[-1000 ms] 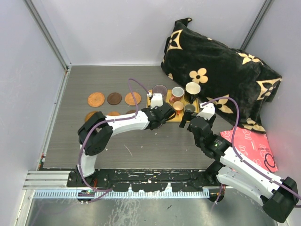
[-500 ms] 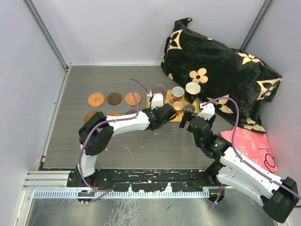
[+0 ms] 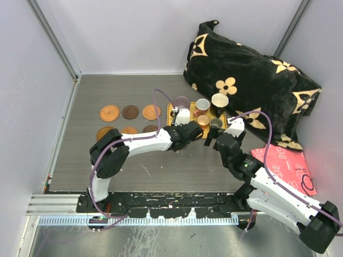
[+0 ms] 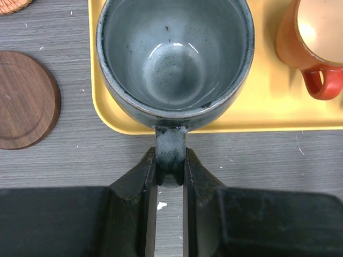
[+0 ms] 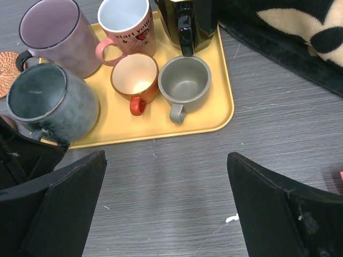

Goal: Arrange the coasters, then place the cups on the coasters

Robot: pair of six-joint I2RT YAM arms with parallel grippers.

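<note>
The grey wood-grain worktop (image 3: 107,160) carries everything. Only the overhead view takes in the big black plush cushion (image 3: 246,80) with cream flowers at the far right, the pink packet (image 3: 286,166) at the near right, and all six coasters (image 3: 130,111). These are flat round discs in browns and coppers, lying left of the tray in two rows of three. The rectangular yellow tray (image 5: 220,107), smooth with rounded corners, shows best from the right wrist. That view counts six cups (image 3: 202,105) on it: a translucent purple mug (image 5: 53,35), a pink mug (image 5: 126,27) with lettering, a glossy black cup (image 5: 187,19), a speckled grey-green mug (image 5: 51,104) at the near left corner, and a tiny orange cup (image 5: 135,77) beside a tiny grey cup (image 5: 185,83). The left wrist view alone shows the grip: the left hand (image 4: 170,160) pinches the grey-green mug's handle between both fingers. The mug overhangs the tray's near edge, with a dark wooden coaster (image 4: 24,99) to its left. The right hand (image 5: 166,203) hovers spread wide over bare worktop near the tray.
</note>
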